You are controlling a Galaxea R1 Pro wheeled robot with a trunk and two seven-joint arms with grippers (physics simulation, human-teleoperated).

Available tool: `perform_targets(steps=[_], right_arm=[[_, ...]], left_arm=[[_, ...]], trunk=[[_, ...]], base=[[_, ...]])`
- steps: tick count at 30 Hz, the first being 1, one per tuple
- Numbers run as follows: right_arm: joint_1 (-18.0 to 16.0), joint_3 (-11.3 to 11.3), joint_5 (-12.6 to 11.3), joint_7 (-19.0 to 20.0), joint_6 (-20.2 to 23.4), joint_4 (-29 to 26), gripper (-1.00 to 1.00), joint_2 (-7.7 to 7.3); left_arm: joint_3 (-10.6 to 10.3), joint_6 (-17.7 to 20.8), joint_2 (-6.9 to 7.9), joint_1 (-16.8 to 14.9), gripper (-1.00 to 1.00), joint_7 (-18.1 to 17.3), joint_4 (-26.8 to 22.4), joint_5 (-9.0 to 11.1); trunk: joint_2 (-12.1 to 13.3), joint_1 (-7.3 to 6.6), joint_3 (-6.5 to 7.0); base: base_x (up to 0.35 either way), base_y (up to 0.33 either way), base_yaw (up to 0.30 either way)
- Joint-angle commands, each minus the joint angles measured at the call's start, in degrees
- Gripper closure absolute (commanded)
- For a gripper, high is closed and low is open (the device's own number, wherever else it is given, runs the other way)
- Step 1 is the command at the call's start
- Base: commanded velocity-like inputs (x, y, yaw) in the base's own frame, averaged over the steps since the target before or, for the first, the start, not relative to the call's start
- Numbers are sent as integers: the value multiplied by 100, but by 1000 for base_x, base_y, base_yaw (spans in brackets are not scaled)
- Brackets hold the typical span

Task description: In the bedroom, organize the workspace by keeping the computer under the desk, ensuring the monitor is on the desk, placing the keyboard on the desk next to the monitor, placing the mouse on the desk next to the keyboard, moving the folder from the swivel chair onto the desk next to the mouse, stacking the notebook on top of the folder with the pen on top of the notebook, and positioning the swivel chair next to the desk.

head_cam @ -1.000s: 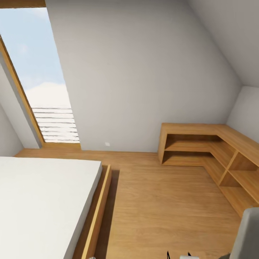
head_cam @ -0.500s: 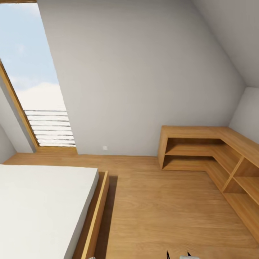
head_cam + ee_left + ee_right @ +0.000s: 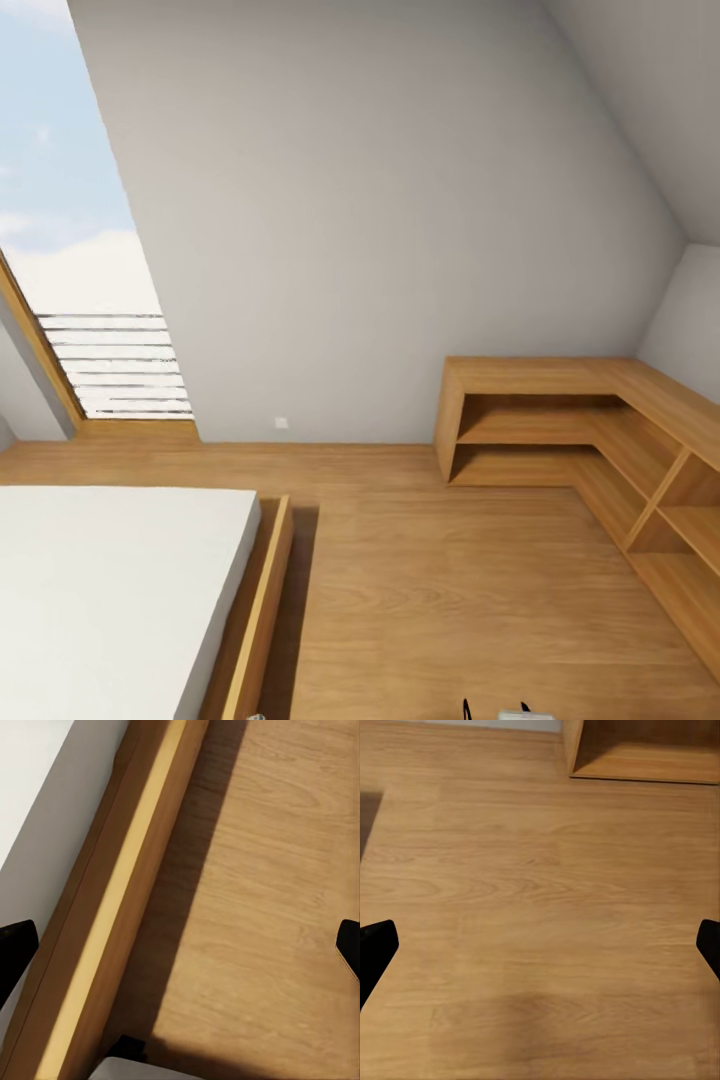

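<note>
The desk, swivel chair, computer, monitor, keyboard, mouse, folder, notebook and pen are out of view. My left gripper is open over the wooden floor beside a bed frame, its black fingertips far apart with nothing between them. My right gripper is also open and empty, hanging above bare floor planks, with a corner of a wooden shelf unit further along the floor.
A white bed in a wooden frame takes the lower left. A low L-shaped wooden shelf unit runs along the back and right walls. A slanted window is at the left. Open wooden floor lies between bed and shelves.
The whole head view has shifted, so the camera has moved. The grey chair edge at the lower right a second ago has left the picture. Both grippers stay open.
</note>
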Motion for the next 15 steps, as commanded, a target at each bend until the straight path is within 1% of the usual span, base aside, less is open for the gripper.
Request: perform_targets(steps=[1, 8, 15], right_arm=[[-4, 48, -3, -53, -3, -1, -100, 1], [-4, 48, -3, -53, -3, -1, -100, -4], [-4, 48, -3, -53, -3, -1, -100, 1]], left_arm=[[-49, -20, 2, -6, -100, 40, 0, 32], [-49, -20, 2, -6, -100, 40, 0, 32], [-49, -20, 2, -6, -100, 40, 0, 32]], trunk=[[-12, 7, -12], [-12, 7, 12], [-12, 7, 19]], base=[[322, 0, -8], [322, 0, -91], [322, 0, -27]])
